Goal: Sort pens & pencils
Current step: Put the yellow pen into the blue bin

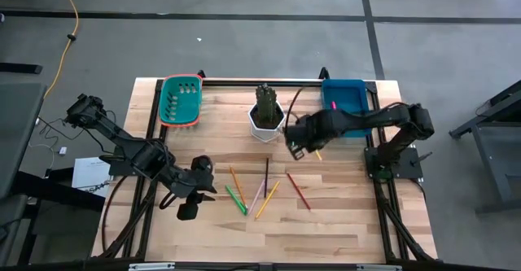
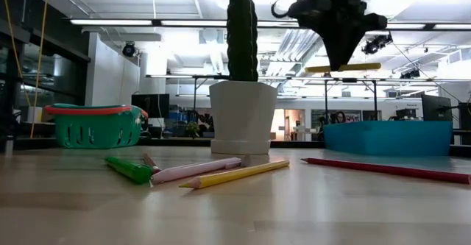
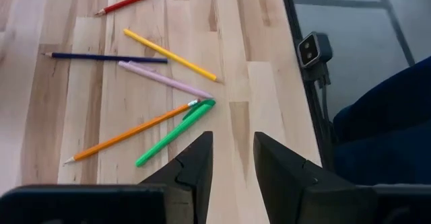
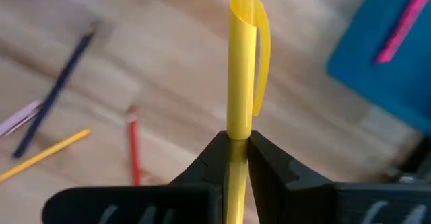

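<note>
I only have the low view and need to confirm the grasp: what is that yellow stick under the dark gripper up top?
Observer: The right gripper is shut on a yellow pen; the right wrist view shows its clip.
Operator: Anything inside the blue bin?
Observer: One pink pen lies in the blue bin.
Operator: And the left gripper?
Observer: The left gripper is open, above the table near the green pen.
</note>
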Controlling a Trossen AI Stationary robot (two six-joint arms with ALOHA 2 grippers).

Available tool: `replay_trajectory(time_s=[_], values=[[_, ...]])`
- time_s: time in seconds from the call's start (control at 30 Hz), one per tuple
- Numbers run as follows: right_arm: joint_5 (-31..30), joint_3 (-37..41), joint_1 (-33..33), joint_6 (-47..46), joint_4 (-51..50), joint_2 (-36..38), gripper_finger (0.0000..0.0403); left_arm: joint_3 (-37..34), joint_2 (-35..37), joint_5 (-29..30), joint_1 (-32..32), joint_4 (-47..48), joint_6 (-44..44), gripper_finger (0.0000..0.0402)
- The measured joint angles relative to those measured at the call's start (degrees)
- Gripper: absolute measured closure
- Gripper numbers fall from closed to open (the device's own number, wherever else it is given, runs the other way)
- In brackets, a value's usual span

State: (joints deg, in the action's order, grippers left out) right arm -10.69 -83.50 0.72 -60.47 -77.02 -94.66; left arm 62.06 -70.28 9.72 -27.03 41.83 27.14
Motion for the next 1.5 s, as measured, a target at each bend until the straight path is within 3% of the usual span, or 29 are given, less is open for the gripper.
replay_trajectory(time_s=[0.3,0.53,0.83,1.2,1.5], values=[[0.1,0.0,-14.5,9.6,-1.9,2.9,0.0377,0.0,0.0,0.5,0.0,4.1,-1.7,0.0305],[1.1,0.0,-26.2,16.4,-2.2,4.4,0.0377,0.0,0.5,5.2,0.1,9.0,-2.0,0.0305],[3.1,0.0,-38.4,20.9,-1.8,4.4,0.0377,0.0,3.3,4.8,5.1,12.6,-7.0,0.0305],[6.9,0.0,-49.1,22.7,-2.0,4.4,0.0377,0.0,9.9,4.8,13.1,13.6,-15.2,0.0305],[8.0,0.0,-51.5,22.6,-2.8,1.7,0.0372,0.0,12.8,2.8,17.9,15.0,-20.1,0.0305]])
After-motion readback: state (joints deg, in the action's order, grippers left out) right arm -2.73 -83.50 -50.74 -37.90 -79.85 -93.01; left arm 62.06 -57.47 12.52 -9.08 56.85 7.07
